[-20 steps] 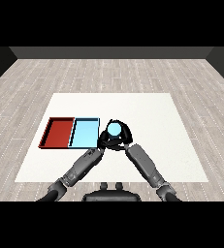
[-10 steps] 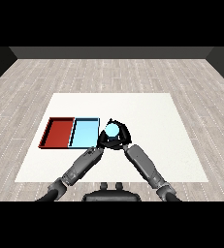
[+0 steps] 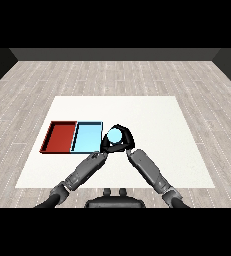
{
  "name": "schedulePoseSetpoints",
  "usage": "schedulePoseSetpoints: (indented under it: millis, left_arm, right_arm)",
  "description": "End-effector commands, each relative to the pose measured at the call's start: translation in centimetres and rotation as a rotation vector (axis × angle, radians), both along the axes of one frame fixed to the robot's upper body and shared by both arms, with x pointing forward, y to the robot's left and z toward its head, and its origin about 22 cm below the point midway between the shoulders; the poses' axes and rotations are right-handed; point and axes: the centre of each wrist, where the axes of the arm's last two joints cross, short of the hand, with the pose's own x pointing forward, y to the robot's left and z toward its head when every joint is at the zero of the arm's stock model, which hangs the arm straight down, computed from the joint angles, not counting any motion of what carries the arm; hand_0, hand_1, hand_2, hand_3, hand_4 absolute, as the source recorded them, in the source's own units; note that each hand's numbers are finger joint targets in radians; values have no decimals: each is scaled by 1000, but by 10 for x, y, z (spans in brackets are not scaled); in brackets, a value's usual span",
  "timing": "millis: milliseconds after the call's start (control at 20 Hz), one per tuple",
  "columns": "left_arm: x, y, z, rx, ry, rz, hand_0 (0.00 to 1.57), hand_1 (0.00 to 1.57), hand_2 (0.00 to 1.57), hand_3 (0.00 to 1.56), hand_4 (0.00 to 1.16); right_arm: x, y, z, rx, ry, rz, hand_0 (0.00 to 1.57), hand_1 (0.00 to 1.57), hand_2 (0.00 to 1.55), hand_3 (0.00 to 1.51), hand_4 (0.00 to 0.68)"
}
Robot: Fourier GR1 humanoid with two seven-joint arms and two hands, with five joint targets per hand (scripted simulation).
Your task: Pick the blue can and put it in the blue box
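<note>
Curling round the blue can (image 3: 115, 135) with the right hand (image 3: 124, 143), fingers and thumb wrapping its sides. Sitting at three o'clock of the light blue tray (image 3: 87, 125), just beside its right rim, outside it. Lying at nine o'clock of that tray and touching it, the red tray (image 3: 60, 136). Reaching in under the can, the left hand (image 3: 105, 148); cannot tell its fingers. Spreading beneath, the white table (image 3: 157, 120).

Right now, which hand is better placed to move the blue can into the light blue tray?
The right hand: its fingers curl round the light blue can, just right of the light blue tray. The left hand holds nothing.
</note>
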Motion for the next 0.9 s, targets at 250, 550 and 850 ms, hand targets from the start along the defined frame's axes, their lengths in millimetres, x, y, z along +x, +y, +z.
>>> schedulePoseSetpoints:
  millis: [250,550,850]
  left_arm:
    - [1,-4,-2,25,-25,80,1571,1571,1559,1473,1141]
    - [7,-4,7,32,-39,83,1571,1571,1559,1466,1138]
    - [22,-1,11,34,-37,80,1571,1571,1568,1477,1142]
  right_arm:
    - [3,12,10,41,14,28,1433,1433,1465,1382,531]
    - [0,8,1,-51,12,-23,0,0,0,0,0]
    - [-4,-5,-3,-69,20,-19,0,0,0,0,0]
